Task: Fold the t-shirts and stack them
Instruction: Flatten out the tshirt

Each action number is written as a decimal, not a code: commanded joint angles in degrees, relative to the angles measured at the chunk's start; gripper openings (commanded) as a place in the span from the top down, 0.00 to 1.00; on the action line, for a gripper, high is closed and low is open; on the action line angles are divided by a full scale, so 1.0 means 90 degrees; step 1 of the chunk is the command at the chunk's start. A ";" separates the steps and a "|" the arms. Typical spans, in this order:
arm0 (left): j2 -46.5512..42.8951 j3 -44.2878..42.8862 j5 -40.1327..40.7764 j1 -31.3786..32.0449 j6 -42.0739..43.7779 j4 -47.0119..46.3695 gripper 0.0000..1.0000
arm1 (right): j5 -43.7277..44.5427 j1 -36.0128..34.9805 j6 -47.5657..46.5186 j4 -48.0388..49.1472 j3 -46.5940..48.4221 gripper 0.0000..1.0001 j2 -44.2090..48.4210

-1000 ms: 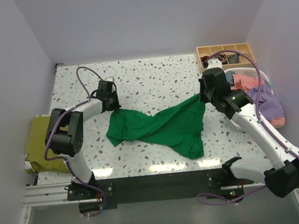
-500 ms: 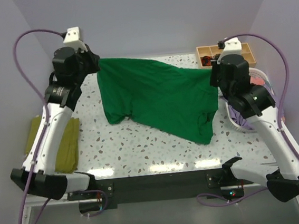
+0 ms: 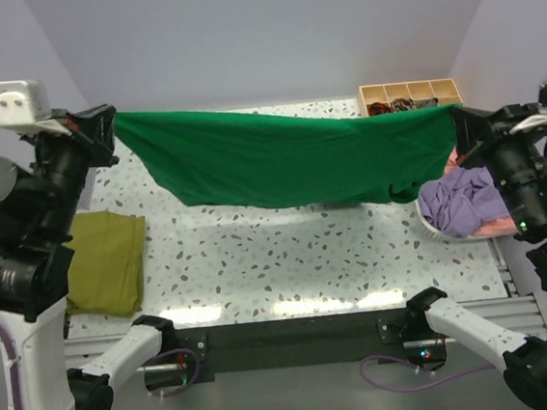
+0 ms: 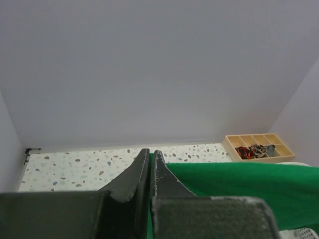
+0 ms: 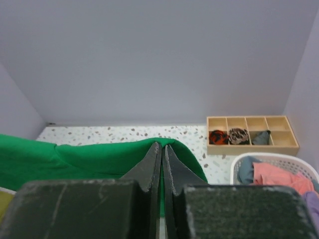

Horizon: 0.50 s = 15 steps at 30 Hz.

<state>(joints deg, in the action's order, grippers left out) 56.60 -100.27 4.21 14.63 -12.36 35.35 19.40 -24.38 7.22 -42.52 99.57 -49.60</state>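
Top external view: both arms stand tall and reach outward, the left arm [image 3: 24,229] over the left edge of the surface [image 3: 288,252] and the right arm [image 3: 534,190] over its right edge. Between them the bright green t-shirt [image 3: 289,160] is stretched wide in the air above the far half of the surface, its top edge nearly straight and its lower edge sagging in a shallow curve, with a small bunched fold hanging near the right end. The left jaws are pinched closed on the shirt's left corner and the right jaws are pinched closed on its right corner. Each wrist view shows the two fingers pressed together with green cloth at their tips.

An olive-yellow t-shirt [image 3: 104,260] lies folded at the surface's left edge. At the right edge a white basket [image 3: 433,225] holds lavender [image 3: 457,197] and coral-pink [image 5: 274,174] shirts. A wooden divided tray [image 3: 408,95] sits at the far right corner of the surface.
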 commanded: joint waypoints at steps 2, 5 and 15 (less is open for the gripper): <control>-0.0419 -0.1094 -0.0428 -0.0044 0.0114 0.0768 1.00 | -0.0914 0.0014 -0.0236 -0.0031 0.0499 1.00 0.0121; -0.0400 -0.1719 -0.0438 -0.0044 0.0094 0.1168 1.00 | -0.1208 0.0004 -0.0304 -0.0070 0.0918 1.00 0.0043; -0.0176 -0.1119 -0.0156 -0.0034 -0.0189 0.1092 1.00 | -0.0955 0.0014 -0.0256 0.0593 0.0472 1.00 -0.0366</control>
<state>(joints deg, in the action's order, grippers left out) 51.42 -117.32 0.82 14.63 -12.71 43.38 9.41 -24.38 5.89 -41.56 107.85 -49.12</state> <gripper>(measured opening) 0.029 0.010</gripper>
